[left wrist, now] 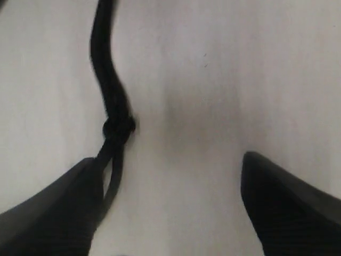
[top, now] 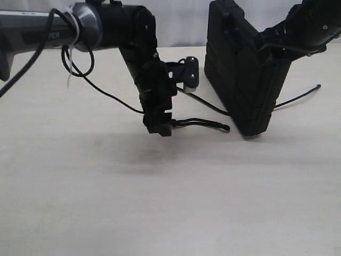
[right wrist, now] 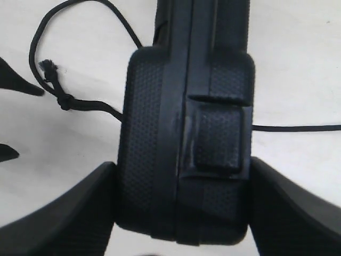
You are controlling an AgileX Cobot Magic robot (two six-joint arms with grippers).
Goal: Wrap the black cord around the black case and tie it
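The left gripper (left wrist: 170,165) hung wide open just above the table (top: 160,202), holding nothing; the black cord (left wrist: 109,90) lay with its knot between the 2 fingers, touching neither of them. The right gripper (right wrist: 181,162) clamped the black case (top: 240,69), which stood on edge on the table, cord trailing out on both sides

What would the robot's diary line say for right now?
left gripper: open beside black cord knot | right gripper: shut on black case | case: held tilted | cord: not tied yet
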